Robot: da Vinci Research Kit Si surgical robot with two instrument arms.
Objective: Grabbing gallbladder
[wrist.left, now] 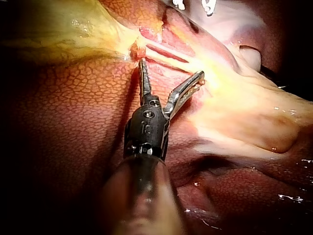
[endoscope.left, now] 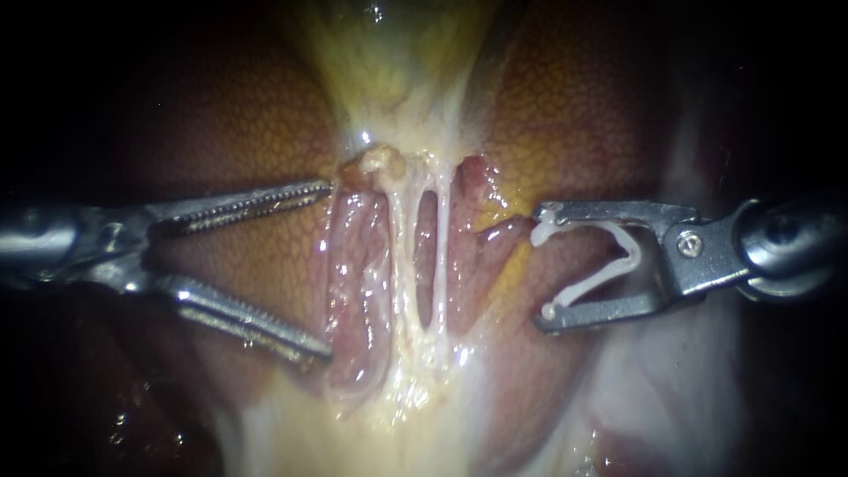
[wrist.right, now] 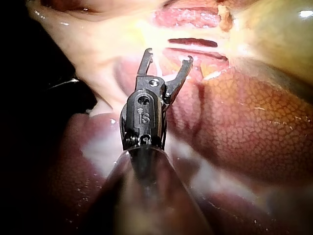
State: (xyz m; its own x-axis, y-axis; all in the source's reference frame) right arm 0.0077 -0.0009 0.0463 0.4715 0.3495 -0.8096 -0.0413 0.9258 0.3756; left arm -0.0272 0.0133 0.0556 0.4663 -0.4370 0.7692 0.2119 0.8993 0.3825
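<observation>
The yellowish gallbladder [endoscope.left: 389,53] hangs at the top centre and narrows into two pale tubes [endoscope.left: 397,256] [endoscope.left: 440,256] that run down across raw red tissue. My left instrument [endoscope.left: 328,269] comes in from the left with its toothed jaws wide open. They stand just left of the tubes and touch nothing. My right instrument [endoscope.left: 540,268] stands right of the tubes, and a white clip [endoscope.left: 609,261] is seated between its spread jaws. In the left wrist view my left instrument [wrist.left: 171,68] points at the tubes, with the gallbladder [wrist.left: 63,29] beside it.
Mottled brown liver [endoscope.left: 238,115] lies on both sides of the gallbladder. Pale fatty tissue [endoscope.left: 371,424] spreads below the tubes. In the right wrist view my right instrument [wrist.right: 169,55] hovers over the liver [wrist.right: 264,127], short of the tubes.
</observation>
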